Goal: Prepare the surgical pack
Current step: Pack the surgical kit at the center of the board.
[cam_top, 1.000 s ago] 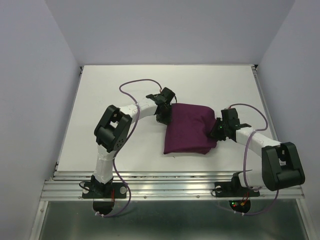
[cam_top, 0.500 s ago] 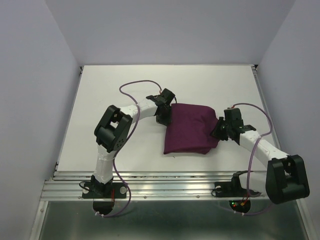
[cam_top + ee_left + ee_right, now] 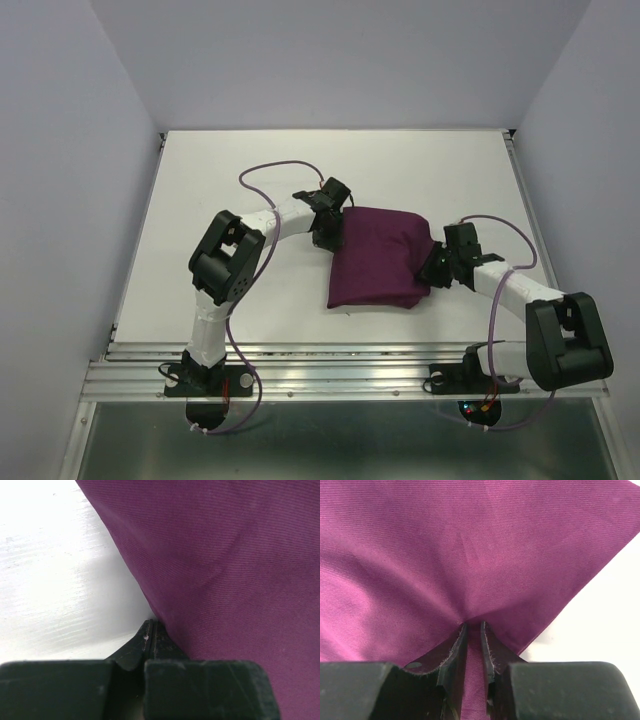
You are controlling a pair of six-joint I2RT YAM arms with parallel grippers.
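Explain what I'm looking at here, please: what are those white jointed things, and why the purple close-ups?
Those are two robot arms bolted to a white table. The big picture comes from a camera above them; the two close-ups come from cameras on their wrists. A purple cloth lies on the table. The right gripper pinches a fold of it between its fingers. The left gripper is shut at the cloth's far left corner; whether it grips fabric is unclear.

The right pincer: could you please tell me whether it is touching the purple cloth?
Touching. The right wrist view shows the right pincer clamping a fold of the purple cloth.
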